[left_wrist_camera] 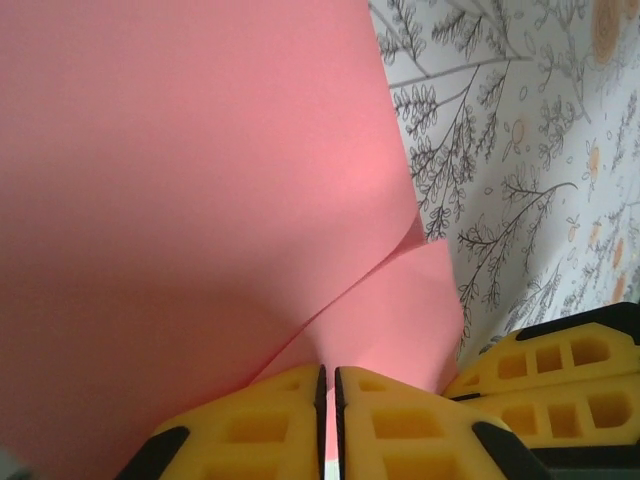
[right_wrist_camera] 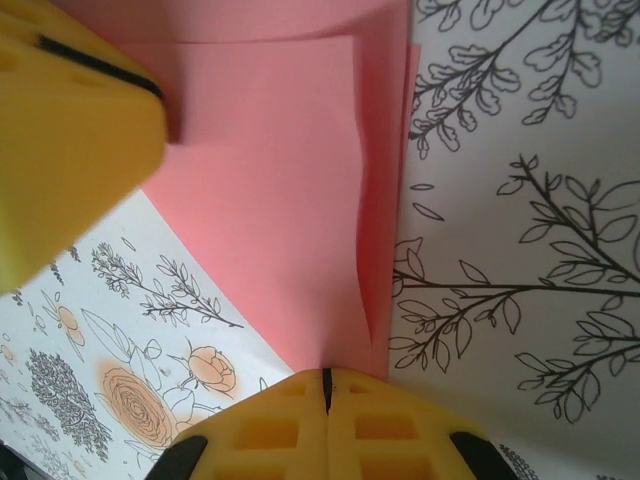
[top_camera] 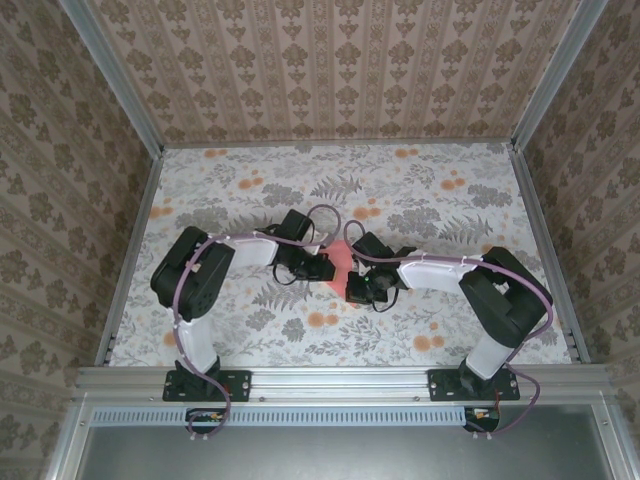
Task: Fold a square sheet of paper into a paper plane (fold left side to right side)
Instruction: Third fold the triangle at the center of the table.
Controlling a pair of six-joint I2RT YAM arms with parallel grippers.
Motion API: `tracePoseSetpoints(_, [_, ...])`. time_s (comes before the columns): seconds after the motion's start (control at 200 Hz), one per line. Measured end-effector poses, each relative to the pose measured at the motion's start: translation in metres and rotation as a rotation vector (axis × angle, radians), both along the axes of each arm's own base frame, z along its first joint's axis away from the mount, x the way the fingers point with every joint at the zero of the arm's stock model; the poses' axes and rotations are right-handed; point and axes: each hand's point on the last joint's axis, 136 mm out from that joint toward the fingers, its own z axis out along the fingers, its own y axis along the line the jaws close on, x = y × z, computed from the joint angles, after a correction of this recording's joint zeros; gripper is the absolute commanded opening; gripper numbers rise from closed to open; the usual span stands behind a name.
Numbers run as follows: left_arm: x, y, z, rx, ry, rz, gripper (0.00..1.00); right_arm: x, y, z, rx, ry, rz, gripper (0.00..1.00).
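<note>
Square sheet of paper (top_camera: 343,258) curls up, hiding a little of my tablecloth (top_camera: 400,190). Right gripper (right_wrist_camera: 325,378) pinches its edge. I can't tell whether the left gripper (left_wrist_camera: 329,372) grips.

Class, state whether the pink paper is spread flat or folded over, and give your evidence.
Folded over loosely: the pink paper lies in two overlapping layers, the upper one bowed, not creased flat.

Paper (top_camera: 343,258) plain salmon-pink; cloth (top_camera: 450,200) white with grey leaf sprigs and orange flowers; walls (top_camera: 340,60) beige with brown damask stripes; jaws yellow, edged black.
</note>
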Motion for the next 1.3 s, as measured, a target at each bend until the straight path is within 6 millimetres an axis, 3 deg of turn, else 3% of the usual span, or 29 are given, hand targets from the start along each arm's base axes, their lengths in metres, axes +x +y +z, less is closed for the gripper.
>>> tracePoseSetpoints(0.21, [0.008,0.003,0.052,-0.052,-0.156,0.015,0.1,-0.001,-0.001,-0.001,-0.006,-0.005,0.02,0.0])
tracePoseSetpoints(0.295, [0.003,0.005,0.062,-0.078,-0.187,0.007,0.09,-0.001,-0.001,-0.001,-0.009,-0.009,0.031,0.0])
tracePoseSetpoints(0.525, [-0.038,-0.002,0.032,-0.078,-0.084,-0.082,0.08,0.0,-0.001,-0.001,-0.017,-0.005,0.042,0.0])
tracePoseSetpoints(0.665, [-0.051,-0.011,0.018,-0.074,-0.041,-0.129,0.07,0.0,-0.001,-0.001,-0.018,-0.003,0.042,0.0])
tracePoseSetpoints(0.875, [-0.046,-0.017,0.005,-0.056,-0.023,-0.139,0.07,0.0,-0.001,-0.001,-0.017,0.001,0.041,0.0])
tracePoseSetpoints(1.3, [-0.036,-0.019,-0.001,-0.021,-0.053,-0.138,0.05,-0.001,-0.001,-0.001,-0.017,0.0,0.051,0.0])
